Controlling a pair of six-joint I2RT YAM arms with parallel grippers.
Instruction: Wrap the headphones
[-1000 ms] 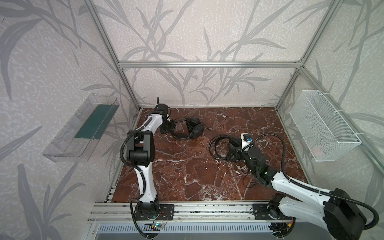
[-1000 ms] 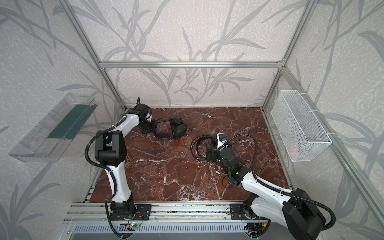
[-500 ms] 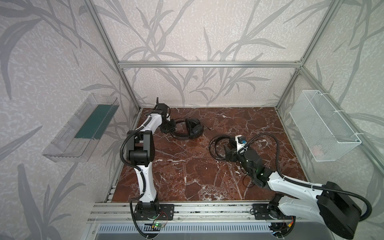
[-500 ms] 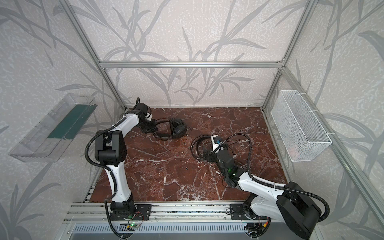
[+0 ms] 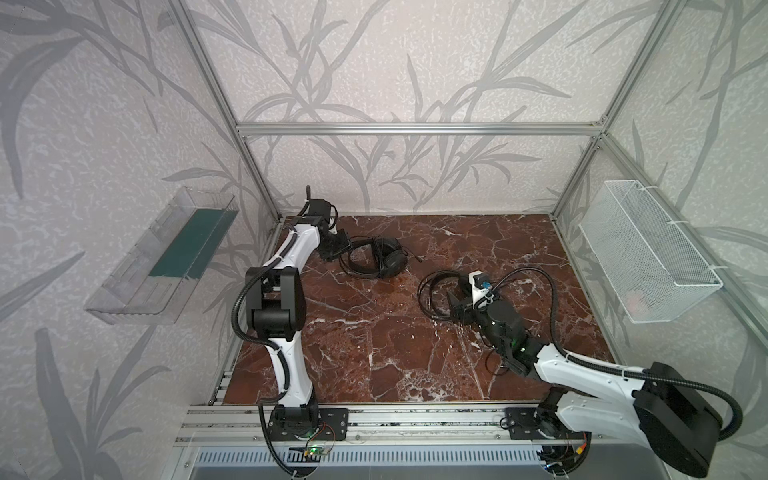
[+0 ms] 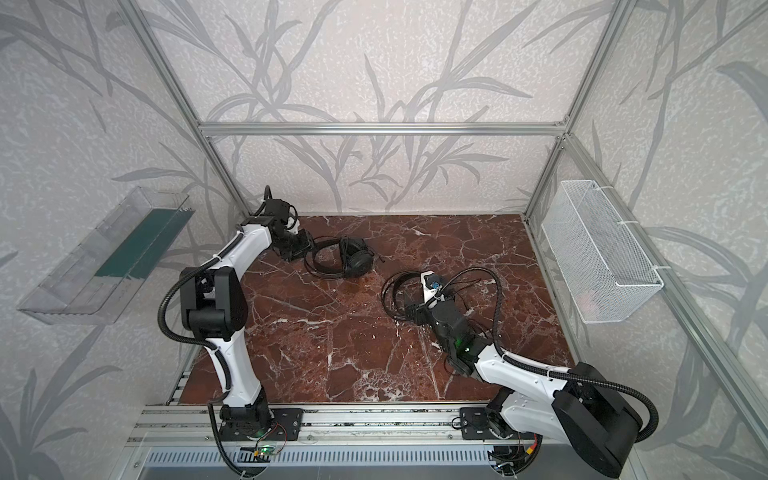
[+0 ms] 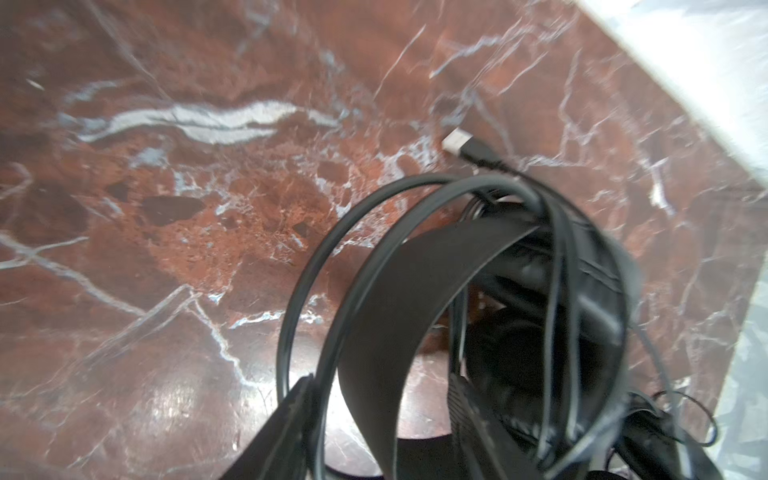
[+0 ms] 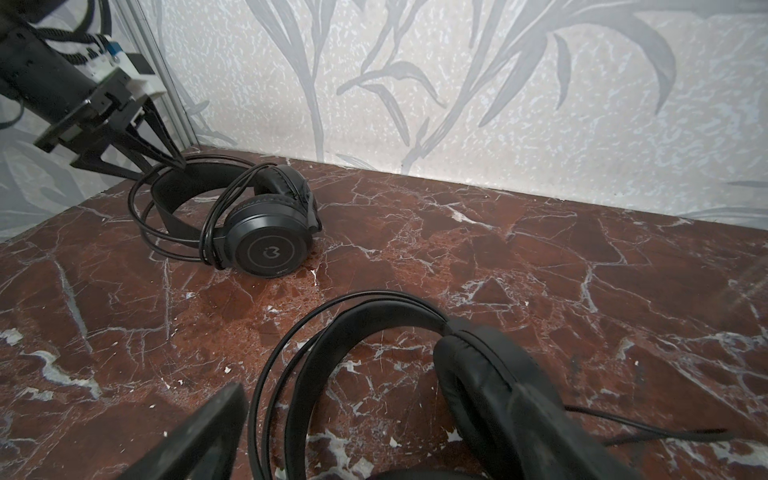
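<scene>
Two black headsets lie on the red marble worktop (image 5: 374,353). The far headset (image 5: 376,261), near the back-left corner, has its cable already looped round band and earcup, USB plug (image 7: 467,145) lying loose beside it. The left gripper (image 8: 164,156) is at the top of that band, jaws partly apart and straddling the band and cable loops, pinching nothing as far as the right wrist view shows; looks like a release after a wrap pass. The near headset (image 6: 409,291) sits mid-right with slack cable coils round it and a tail running off across the worktop. The right gripper (image 5: 453,301) is well above it, jaws wide, one finger (image 8: 199,432) outside the coils and the other by the earcup (image 8: 482,374), holding nothing. To do this well, likely: left backs straight off so it does not snag a loop and undo the wrap; right should pick up the cable tail, not the band, and lay even turns round the earcups, keeping light tension so the coils do not spring off.
</scene>
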